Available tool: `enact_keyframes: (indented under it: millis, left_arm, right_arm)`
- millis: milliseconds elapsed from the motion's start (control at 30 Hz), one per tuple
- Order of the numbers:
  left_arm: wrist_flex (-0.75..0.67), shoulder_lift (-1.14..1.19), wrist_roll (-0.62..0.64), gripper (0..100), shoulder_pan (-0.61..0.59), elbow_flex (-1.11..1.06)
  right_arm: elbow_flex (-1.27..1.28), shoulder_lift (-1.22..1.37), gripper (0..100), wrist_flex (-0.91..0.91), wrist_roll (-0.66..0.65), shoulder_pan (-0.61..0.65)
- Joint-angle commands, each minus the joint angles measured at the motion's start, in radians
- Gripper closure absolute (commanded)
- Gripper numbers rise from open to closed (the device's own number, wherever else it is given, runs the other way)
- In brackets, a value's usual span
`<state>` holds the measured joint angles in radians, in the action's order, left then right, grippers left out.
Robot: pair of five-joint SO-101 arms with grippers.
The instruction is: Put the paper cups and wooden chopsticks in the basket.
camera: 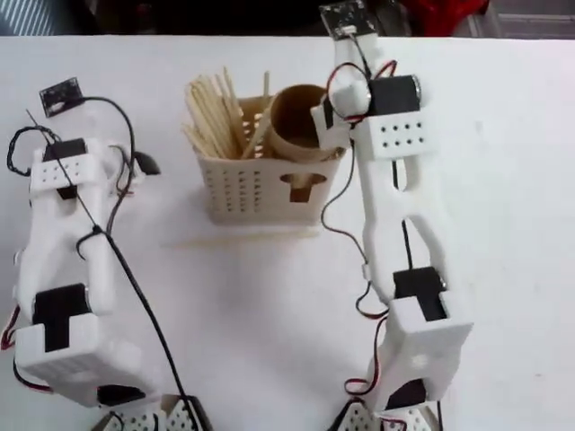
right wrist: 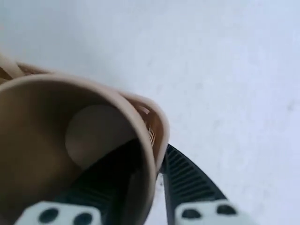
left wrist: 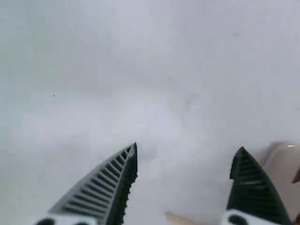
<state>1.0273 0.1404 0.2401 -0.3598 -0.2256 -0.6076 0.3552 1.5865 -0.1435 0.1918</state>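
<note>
the cup point(camera: 299, 121) is plain brown paper, mouth up and tipped a little. it sits in the right half of the basket point(camera: 256, 184), its lower part hidden behind the wall. the right gripper point(right wrist: 157, 157) is clamped on the cup's wall, one finger point(right wrist: 117, 168) inside the mouth and the other outside against the rim. the chopsticks point(camera: 216, 117) are pale wood and stand bunched and fanned in the basket's left half, a few leaning toward the cup. the basket is cream, with rows of small holes and a handle cut-out in its near wall. the left gripper point(left wrist: 187, 150) hangs over bare table, well to the left of the basket, with its ribbed fingers point(left wrist: 112, 187) wide apart and nothing between them. the table point(camera: 269, 314) is white and matte, and black and red cables trail along both arms. beyond its far edge lies a dark strip with something red point(camera: 449, 11) at the right.
</note>
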Motion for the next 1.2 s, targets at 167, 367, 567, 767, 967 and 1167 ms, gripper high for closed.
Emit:
enact_keyframes:
  millis: [167,367,567,767,967,1167]
  left_arm:
    - [0.0,-0.018,-0.012,69,-0.01,0.002]
    - [0.0,-0.018,-0.012,69,-0.01,0.002]
    - [0.0,-0.018,-0.012,69,-0.01,0.002]
    - [0.0,-0.018,-0.012,69,-0.01,0.002]
    - [-0.006,-0.018,-0.014,69,0.005,0.002]
    - [-0.008,-0.019,-0.015,68,0.035,-0.02]
  right_arm:
    - [-0.149,0.025,98.0,0.088,0.068,-0.208]
    - [-0.25,0.025,98.0,0.133,0.066,-0.252]
    - [-0.241,0.064,98.0,0.133,0.064,-0.13]
    - [-0.239,0.064,87.1,0.133,0.066,-0.027]
    - [-0.247,0.051,71.9,0.131,0.064,0.019]
    - [-0.394,-0.082,71.7,0.131,0.064,0.008]
